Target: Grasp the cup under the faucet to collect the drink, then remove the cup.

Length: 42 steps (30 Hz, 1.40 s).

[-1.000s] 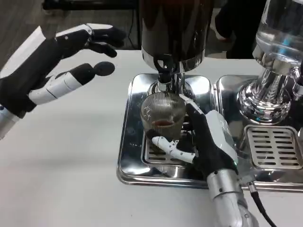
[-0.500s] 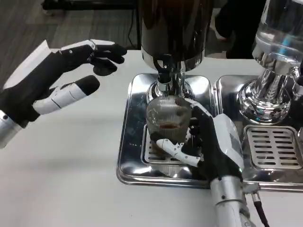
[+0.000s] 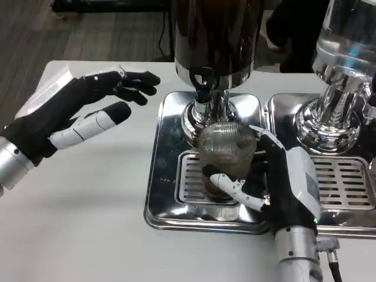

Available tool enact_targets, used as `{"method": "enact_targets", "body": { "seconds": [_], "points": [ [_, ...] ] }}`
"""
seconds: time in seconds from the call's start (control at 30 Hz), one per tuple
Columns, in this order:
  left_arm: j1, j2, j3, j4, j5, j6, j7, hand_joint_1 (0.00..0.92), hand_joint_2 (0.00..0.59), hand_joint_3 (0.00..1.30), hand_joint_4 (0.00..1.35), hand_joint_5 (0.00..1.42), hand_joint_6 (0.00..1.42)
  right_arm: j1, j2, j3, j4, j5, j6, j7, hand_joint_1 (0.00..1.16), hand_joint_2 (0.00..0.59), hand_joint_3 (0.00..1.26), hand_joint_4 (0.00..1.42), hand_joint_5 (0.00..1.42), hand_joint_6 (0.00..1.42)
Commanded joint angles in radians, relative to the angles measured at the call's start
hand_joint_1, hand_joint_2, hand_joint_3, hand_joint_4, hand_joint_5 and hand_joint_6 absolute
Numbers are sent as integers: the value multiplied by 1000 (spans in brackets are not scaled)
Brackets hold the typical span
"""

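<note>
Right robot hand [image 3: 282, 188]: clamped around upright cup [image 3: 226, 154], directly below faucet [image 3: 204, 94], over drip tray [image 3: 170, 205]. Left robot hand [image 3: 88, 114]: fingers apart, empty, far left.

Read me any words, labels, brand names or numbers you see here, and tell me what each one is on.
No readable text anywhere in the head view.
Dark dispenser: no label or brand visible.
Clear dispenser: only reflections and a blue glint, no lettering.
Cup, held by the right robot hand: ribbed glass, no print.
Drip tray: bare metal.
Left robot hand: no markings legible.
</note>
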Motion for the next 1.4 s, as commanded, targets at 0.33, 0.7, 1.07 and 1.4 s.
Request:
{"method": "enact_targets", "body": {
  "seconds": [0.33,0.7,1.07,1.4],
  "points": [
    [-27,-14,-27,77,50,-40,8,0,104,331,339,393,368,62,-5,-20,-85,-2,-47,-49,691,204,438,505,654,673],
    [-18,-19,-50,100,63,-54,13,0,104,331,336,387,378,101,-11,-44,-144,-13,-64,-86,692,204,453,512,664,694],
    [-5,-23,-72,114,105,-61,21,0,105,322,317,366,381,149,-13,-81,-230,1,-63,-76,692,204,489,552,699,740],
    [20,-21,-108,119,144,-76,40,0,102,287,256,288,289,190,-8,-86,-304,2,-72,-60,683,213,497,568,715,764]
  ]
}}
